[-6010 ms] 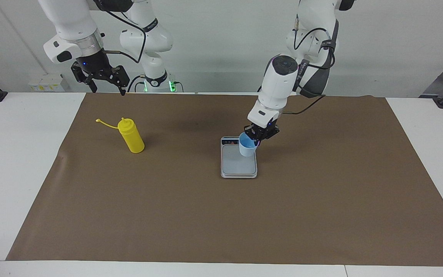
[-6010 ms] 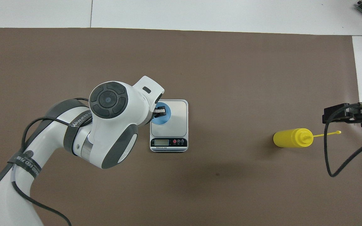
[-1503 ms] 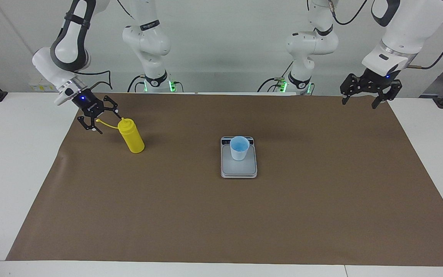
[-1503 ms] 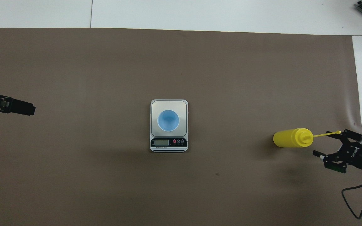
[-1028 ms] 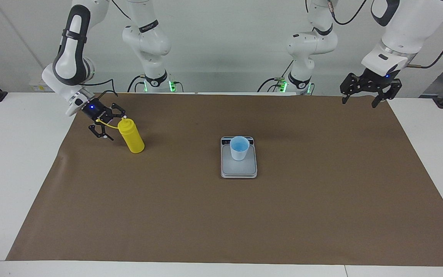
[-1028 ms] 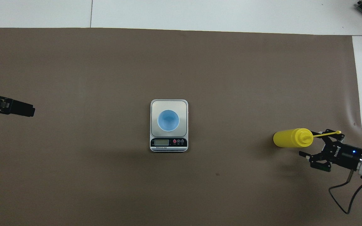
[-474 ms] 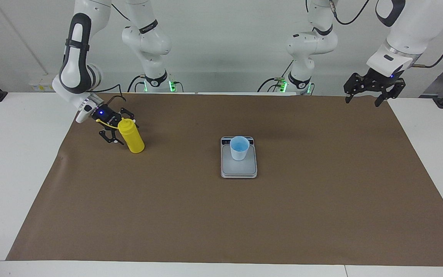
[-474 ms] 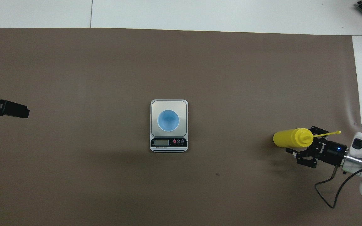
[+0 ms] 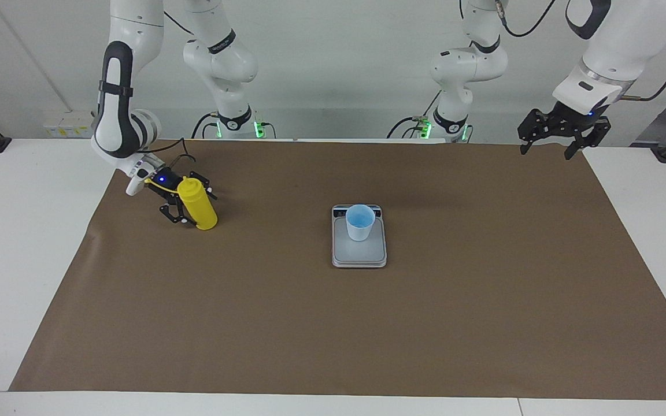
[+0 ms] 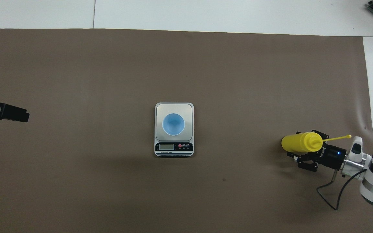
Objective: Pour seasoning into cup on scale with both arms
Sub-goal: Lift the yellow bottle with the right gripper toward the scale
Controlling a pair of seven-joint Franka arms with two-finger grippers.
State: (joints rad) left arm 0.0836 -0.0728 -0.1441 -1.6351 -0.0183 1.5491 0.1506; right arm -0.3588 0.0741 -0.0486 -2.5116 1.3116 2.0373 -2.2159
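The yellow seasoning bottle (image 9: 201, 212) stands upright on the brown mat toward the right arm's end of the table, and it also shows in the overhead view (image 10: 290, 142). My right gripper (image 9: 192, 203) is low beside it and open, with one finger on each side of the bottle's body, as the overhead view (image 10: 296, 146) also shows. The light blue cup (image 9: 360, 222) stands upright on the silver scale (image 9: 359, 255) at mid-table; the overhead view shows the cup (image 10: 173, 124) on the scale (image 10: 173, 107), with the display toward the robots. My left gripper (image 9: 548, 147) waits open and raised over the mat's side at the left arm's end (image 10: 11, 114).
The bottle's thin cap strap (image 10: 338, 138) sticks out over my right gripper's wrist. The brown mat (image 9: 333, 323) covers most of the white table (image 9: 21, 242). Two arm bases with green lights (image 9: 235, 124) stand at the robots' edge.
My right gripper has dropped and slid in around the bottle, its fingers now straddling the body. The left gripper stays nearly still. The cup has moved a little, but the scale has not.
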